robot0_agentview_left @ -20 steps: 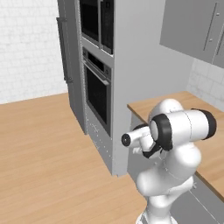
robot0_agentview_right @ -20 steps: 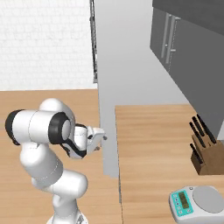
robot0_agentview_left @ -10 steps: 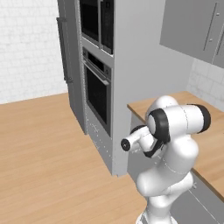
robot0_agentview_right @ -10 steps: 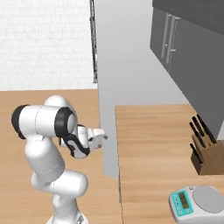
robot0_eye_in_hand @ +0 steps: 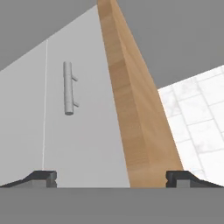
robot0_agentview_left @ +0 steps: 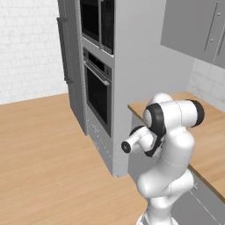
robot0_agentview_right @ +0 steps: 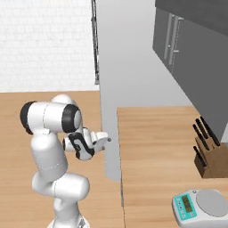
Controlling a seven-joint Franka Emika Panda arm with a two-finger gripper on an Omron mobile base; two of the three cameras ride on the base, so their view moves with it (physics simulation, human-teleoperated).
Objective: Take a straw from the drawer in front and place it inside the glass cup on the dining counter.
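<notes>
right now the gripper [robot0_eye_in_hand: 111, 177] has its jaws spread wide and empty, facing the drawer [robot0_eye_in_hand: 83, 131] front; its bar handle [robot0_eye_in_hand: 68, 88] sits up and left of the fingertips, long axis along the picture's vertical. base views add the oven [robot0_agentview_left: 97, 96] tower and knife block [robot0_agentview_right: 205, 153]; straw unseen, presumably inside.

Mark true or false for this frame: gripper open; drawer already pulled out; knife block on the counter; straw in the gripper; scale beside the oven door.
1. The two-finger gripper is open. True.
2. The light grey drawer front with the small bar handle is pulled out. False: it looks shut.
3. A wooden knife block stands on the wood-topped counter. True.
4. The gripper holds a striped straw. False: nothing lies between the fingertips.
5. The teal and grey kitchen scale sits beside the dark-glass oven door. False: it sits on the counter.
</notes>
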